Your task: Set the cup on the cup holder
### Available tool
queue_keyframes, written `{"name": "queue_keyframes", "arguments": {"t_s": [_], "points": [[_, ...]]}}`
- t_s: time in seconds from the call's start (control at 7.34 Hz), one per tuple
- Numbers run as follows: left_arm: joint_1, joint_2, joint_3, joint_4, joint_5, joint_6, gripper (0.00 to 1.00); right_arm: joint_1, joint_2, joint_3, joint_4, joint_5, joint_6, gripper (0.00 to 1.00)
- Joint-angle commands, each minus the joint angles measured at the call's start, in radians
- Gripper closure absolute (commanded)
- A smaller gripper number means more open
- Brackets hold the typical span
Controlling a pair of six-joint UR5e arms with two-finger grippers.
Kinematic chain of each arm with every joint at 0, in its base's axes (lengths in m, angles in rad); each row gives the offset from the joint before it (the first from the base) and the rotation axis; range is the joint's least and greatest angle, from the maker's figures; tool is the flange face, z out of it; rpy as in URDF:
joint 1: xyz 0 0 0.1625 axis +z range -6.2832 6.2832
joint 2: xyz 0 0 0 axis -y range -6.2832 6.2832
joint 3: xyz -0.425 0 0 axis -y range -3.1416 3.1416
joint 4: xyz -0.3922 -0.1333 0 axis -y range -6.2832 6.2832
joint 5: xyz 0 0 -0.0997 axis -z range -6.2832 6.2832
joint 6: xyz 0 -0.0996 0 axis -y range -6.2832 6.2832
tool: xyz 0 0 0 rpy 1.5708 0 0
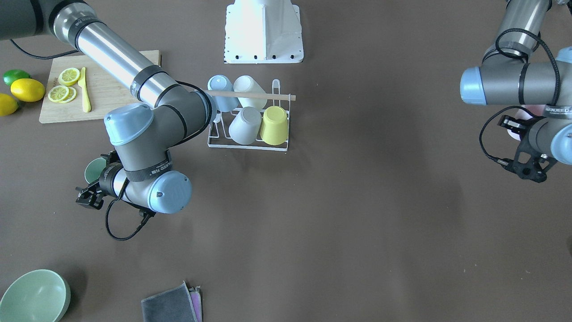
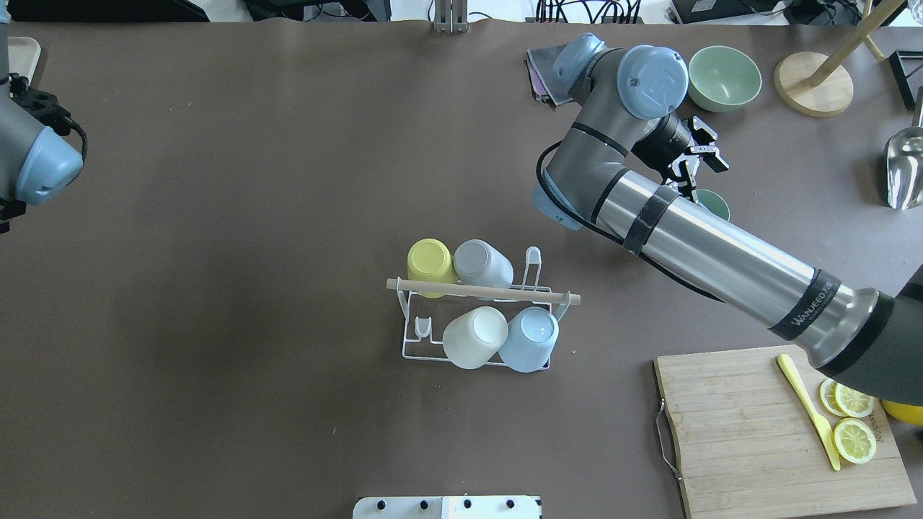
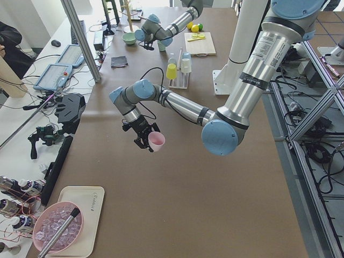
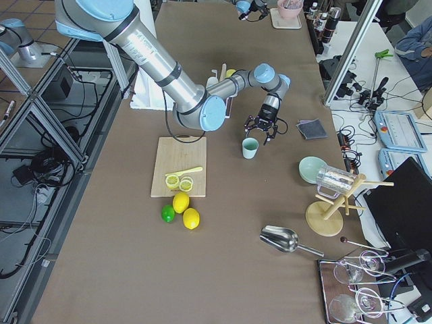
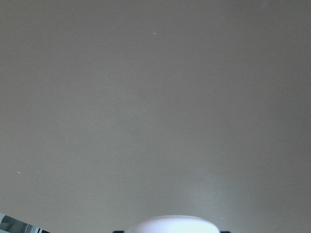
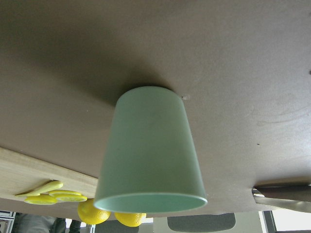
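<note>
Green cup (image 6: 150,150) fills the right wrist view. It stands mouth-up on the brown table (image 2: 216,288), well apart from the cup holder (image 2: 555,295), off to the robot's right of it and farther from the robot's base. Just above the cup hangs the right gripper (image 2: 696,166), jaws spread and touching nothing.

On the cup holder, four tumblers sit upside down over pegs. A yellow cup (image 2: 430,258) and a grey cup (image 2: 482,263) are on the holder's far row, with a cream cup (image 2: 474,336) and a blue cup (image 2: 530,339) on its near row. One bare peg shows beside the cream cup and another beside the grey one. The wooden rod lies across the top between the rows.

Well to the robot's left of the holder, the left gripper (image 3: 150,141) is clamped on a pink cup (image 3: 157,141), held above the table and tipped on its side.

To the holder's right and nearer the robot lies a cutting board (image 2: 743,432) with lemon slices (image 2: 854,440) and a yellow knife (image 2: 811,411). A green bowl (image 2: 724,78) and folded cloths (image 2: 541,68) sit farther out from the holder than the green cup.
</note>
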Motion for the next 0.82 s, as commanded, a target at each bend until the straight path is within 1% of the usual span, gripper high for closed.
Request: {"name": "queue_keyframes", "arguments": {"t_s": [0.0,0.14,0.27,0.41,0.54,0.68], "points": [[-0.020,0.016,-0.010,-0.182,0.002,-0.025,1.00,0.042,0.001,-0.055,0.031,0.103,0.057,0.00],[-0.020,0.021,-0.010,-0.257,0.002,-0.056,1.00,0.053,0.027,-0.090,0.034,0.147,0.084,0.00],[-0.039,0.025,-0.011,-0.328,-0.004,-0.071,1.00,0.062,0.064,-0.136,0.036,0.170,0.088,0.00],[-0.053,0.037,-0.037,-0.403,-0.009,-0.074,1.00,0.063,0.081,-0.142,0.035,0.198,0.104,0.00],[-0.053,0.051,-0.048,-0.518,-0.009,-0.091,1.00,0.063,0.087,-0.142,0.035,0.204,0.120,0.00],[-0.053,0.082,-0.051,-0.659,-0.009,-0.149,1.00,0.066,0.087,-0.142,0.036,0.207,0.125,0.00]]}}
